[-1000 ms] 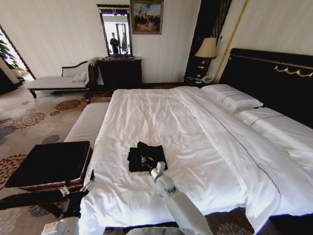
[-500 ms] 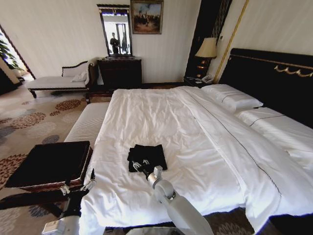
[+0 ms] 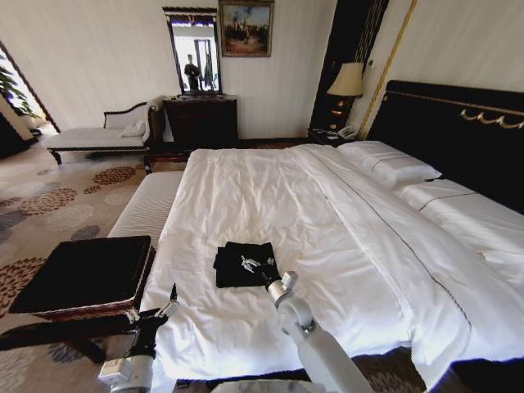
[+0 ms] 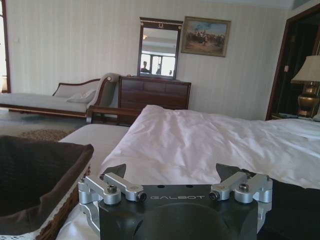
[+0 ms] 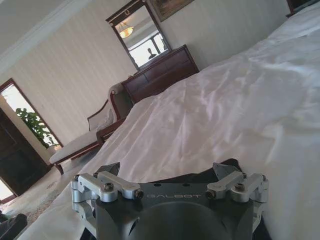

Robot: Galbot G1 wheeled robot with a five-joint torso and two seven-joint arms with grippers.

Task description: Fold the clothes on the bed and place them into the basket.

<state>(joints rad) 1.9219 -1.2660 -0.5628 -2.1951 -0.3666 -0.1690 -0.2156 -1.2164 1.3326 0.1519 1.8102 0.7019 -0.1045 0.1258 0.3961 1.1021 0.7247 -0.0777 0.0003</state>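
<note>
We saw the folded black T-shirt (image 3: 242, 264) lying on the white bed (image 3: 327, 213), our right gripper (image 3: 252, 264) spread wide above it, while our left gripper (image 3: 168, 301) hung released beside the basket (image 3: 82, 274).

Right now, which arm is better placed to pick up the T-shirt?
Probably the right: its pincer is over the folded black T-shirt, open. The left pincer sits at the bed edge beside the basket.

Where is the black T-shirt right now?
In the head view the T-shirt lies folded on the bed, near its foot, with the right hand over it and the basket off to the left.
</note>
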